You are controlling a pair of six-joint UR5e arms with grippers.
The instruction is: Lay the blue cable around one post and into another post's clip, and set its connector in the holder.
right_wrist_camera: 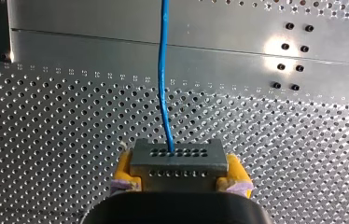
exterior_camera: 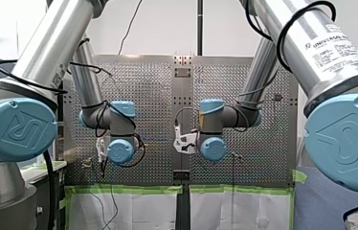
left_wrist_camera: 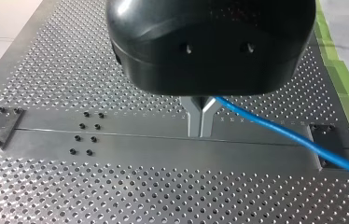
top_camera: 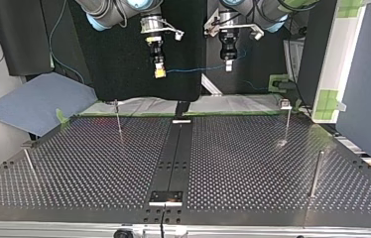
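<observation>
In the top view both grippers hang high above the perforated table. A thin blue cable spans the gap between them. My right gripper, at that view's left, has yellow pads shut on the cable's grey connector; the cable leaves the connector's face and runs ahead of the fingers. My left gripper, at the top view's right, has its metal fingers pressed together on the cable, which trails off to one side.
Thin posts stand on the table: one at the far left, one with a clip top at the far right, one at the near right, a leaning one at the near left. Small brackets sit on the centre strip.
</observation>
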